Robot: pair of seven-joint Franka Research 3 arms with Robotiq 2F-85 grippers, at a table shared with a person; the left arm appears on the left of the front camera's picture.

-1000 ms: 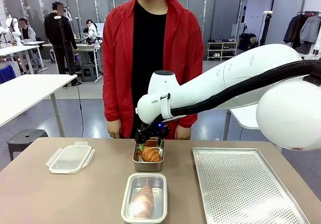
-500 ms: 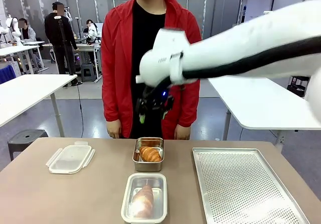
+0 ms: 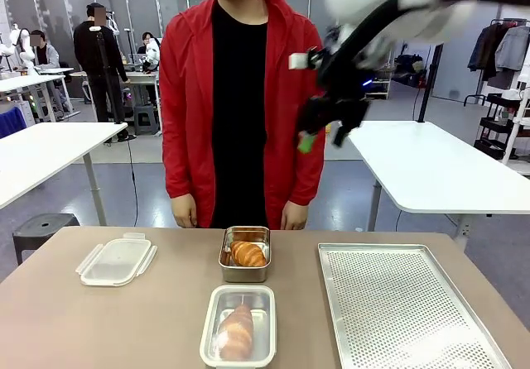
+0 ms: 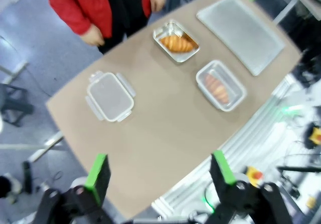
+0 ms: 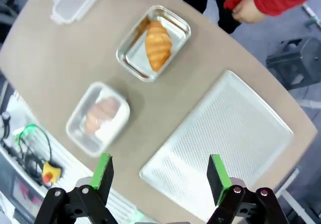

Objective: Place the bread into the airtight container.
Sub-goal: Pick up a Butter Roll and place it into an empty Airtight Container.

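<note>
Two metal containers sit on the brown table (image 3: 108,328), one behind the other near its middle. The far container (image 3: 245,254), just in front of the person (image 3: 238,104), is open and holds one croissant (image 3: 248,254). The near container (image 3: 239,325) is closed under a clear lid and holds a second piece of bread (image 3: 236,333). One loose clear lid (image 3: 117,260) lies flat to the robot's left, well apart from both. One perforated metal tray (image 3: 406,307) lies to the robot's right with nothing on it.

The right gripper (image 3: 323,133) hangs high above the table beside the person's chest, its green-padded fingers spread and holding nothing. In its wrist view the left gripper (image 4: 159,169) looks down on the whole table from high up, fingers spread wide apart, nothing between them.
</note>
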